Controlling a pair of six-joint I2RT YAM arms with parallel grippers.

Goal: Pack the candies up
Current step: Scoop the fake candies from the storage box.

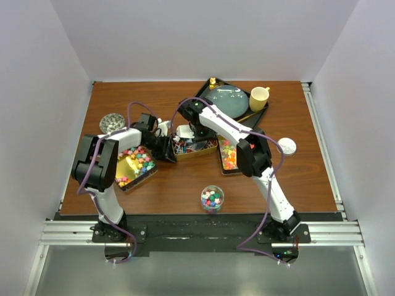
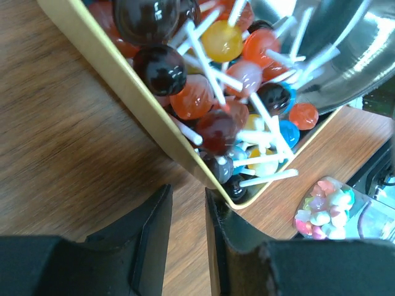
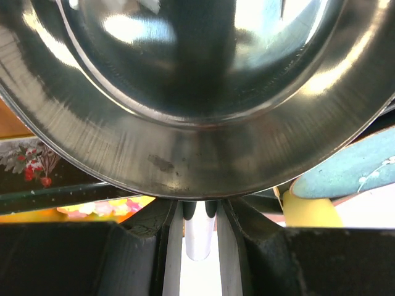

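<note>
A gold tin (image 1: 205, 150) in mid-table holds candies: round lollipops (image 2: 203, 92) on white sticks. My left gripper (image 1: 168, 148) (image 2: 187, 196) sits low on the wood at the tin's near corner (image 2: 244, 203). Its jaws stand narrowly open with only table between them, and the right finger (image 2: 216, 228) touches that corner. My right gripper (image 1: 192, 129) (image 3: 199, 213) is shut on the thin handle (image 3: 199, 237) of a shiny metal scoop (image 3: 197, 92) (image 2: 349, 55), held over the tin's far end. Another tin (image 1: 136, 163) holds multicoloured candies, and a third (image 1: 229, 155) holds orange-yellow gummies.
A glass jar (image 1: 212, 198) of coloured sweets stands near the front edge. A black tray (image 1: 196, 98) at the back carries a teal plate (image 1: 227, 100) and yellow mug (image 1: 258, 97). A small bowl (image 1: 112, 122) sits far left, a white lid (image 1: 287, 146) at right.
</note>
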